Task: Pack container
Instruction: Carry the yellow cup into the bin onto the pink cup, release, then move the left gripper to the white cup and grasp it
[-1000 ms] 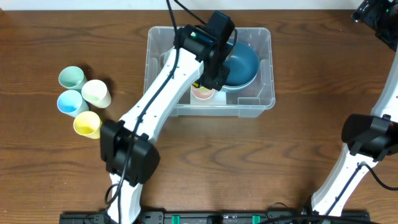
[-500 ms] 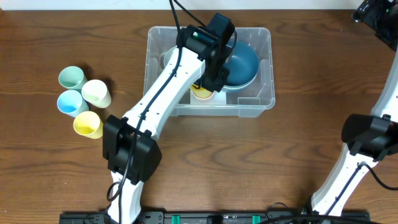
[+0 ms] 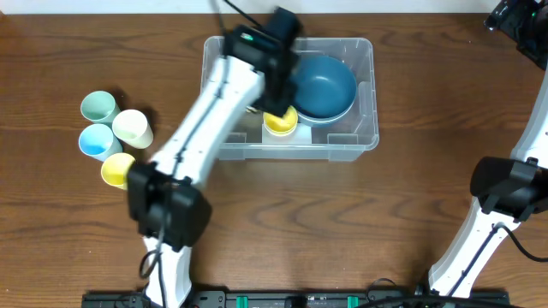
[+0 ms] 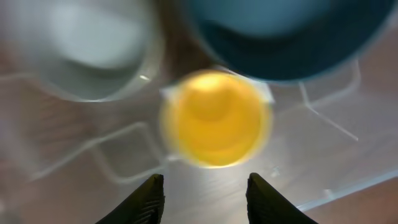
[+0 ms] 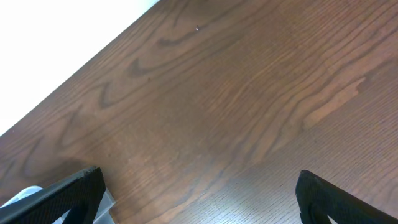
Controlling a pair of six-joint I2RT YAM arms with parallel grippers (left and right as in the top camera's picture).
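Observation:
The container (image 3: 367, 98), a clear plastic bin, stands at the back middle of the table. A blue bowl (image 3: 324, 85) lies inside it, with a yellow cup (image 3: 280, 122) upright beside the bowl near the front wall. My left gripper (image 3: 276, 104) hangs just above that cup, open and holding nothing. In the left wrist view the yellow cup (image 4: 216, 118) stands free beyond my open left gripper (image 4: 205, 200), between the blue bowl (image 4: 280, 37) and a pale bowl (image 4: 99, 50). My right gripper (image 5: 199, 193) is wide open over bare wood, far from the bin.
Several cups stand left of the bin: green (image 3: 98, 107), cream (image 3: 133, 128), blue (image 3: 96, 141) and another yellow one (image 3: 120, 169). The right arm (image 3: 505, 192) rises along the table's right edge.
My left gripper has opened and let go of the yellow cup, which now stands in the container. The left arm has swung slightly left.

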